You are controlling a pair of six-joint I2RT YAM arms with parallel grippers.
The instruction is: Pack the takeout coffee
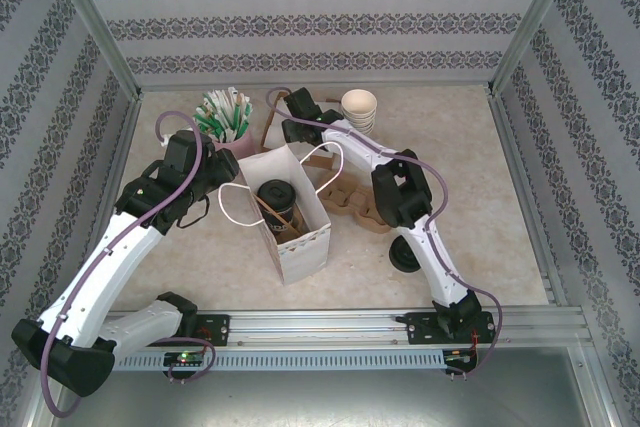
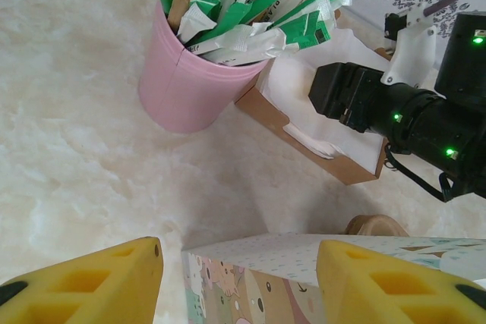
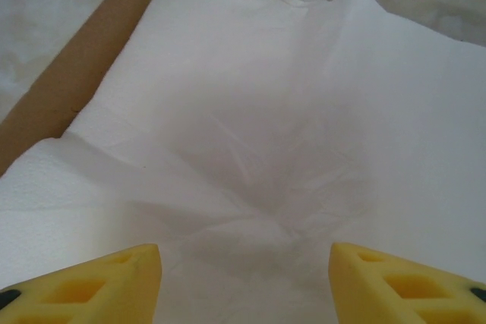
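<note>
Now | takeout coffee [image 1: 277, 199] inside bag [image 1: 300, 252] | left fingers [image 2: 83, 282] apart, empty, beside bag | right fingers [image 3: 83, 282] apart, empty, over napkins [image 3: 250, 111]

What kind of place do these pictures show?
Likely a test booth staged as a café counter: pink cup of sachets, stacked paper cups, lidded coffee in a paper bag.

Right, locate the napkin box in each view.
Top external: napkin box behind the paper bag, right of the pink cup, under the right arm.
Left wrist: centre right, beside the pink cup.
Right wrist: brown rim upper left, napkins under the right hand.
Shared landmark: pink cup, top and left wrist views.
</note>
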